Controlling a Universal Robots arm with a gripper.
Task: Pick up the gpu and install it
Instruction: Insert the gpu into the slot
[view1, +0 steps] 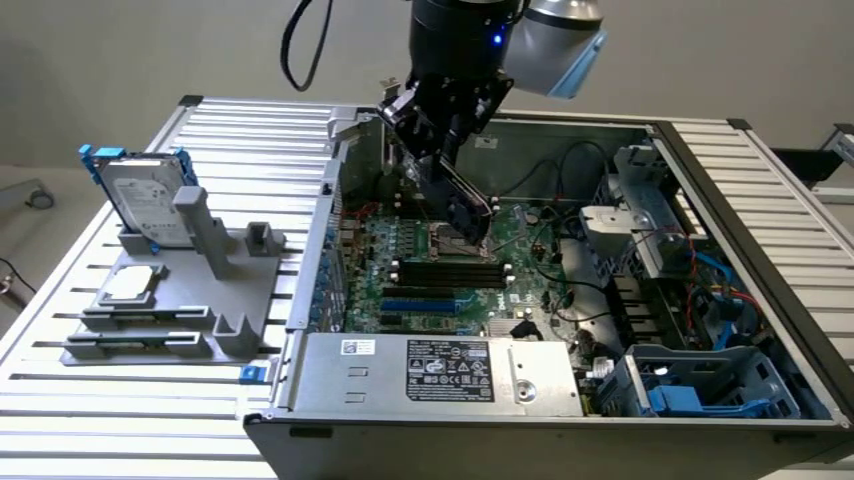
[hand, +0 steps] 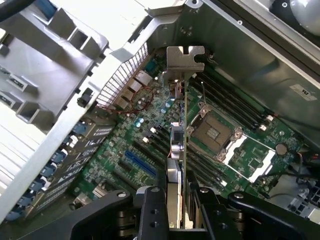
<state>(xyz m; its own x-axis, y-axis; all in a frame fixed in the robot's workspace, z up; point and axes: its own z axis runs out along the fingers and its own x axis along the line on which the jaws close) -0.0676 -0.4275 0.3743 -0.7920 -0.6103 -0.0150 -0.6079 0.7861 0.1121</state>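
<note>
The tool (view1: 443, 125) pinches the gpu (view1: 462, 203) by its upper edge. The card hangs edge-down over the motherboard (view1: 534, 290) inside the open computer case (view1: 787, 260). Its silver bracket (hand: 185, 56) faces the case's vented wall, probably to line up with a slot.

Arm (view1: 461, 35) upright overhead; tool (hand: 176, 202) pointing down, slightly tilted, clamped on gpu (hand: 178, 145).

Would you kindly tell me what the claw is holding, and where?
The graphics card, pinched by the claw at the end opposite its silver bracket.
</note>
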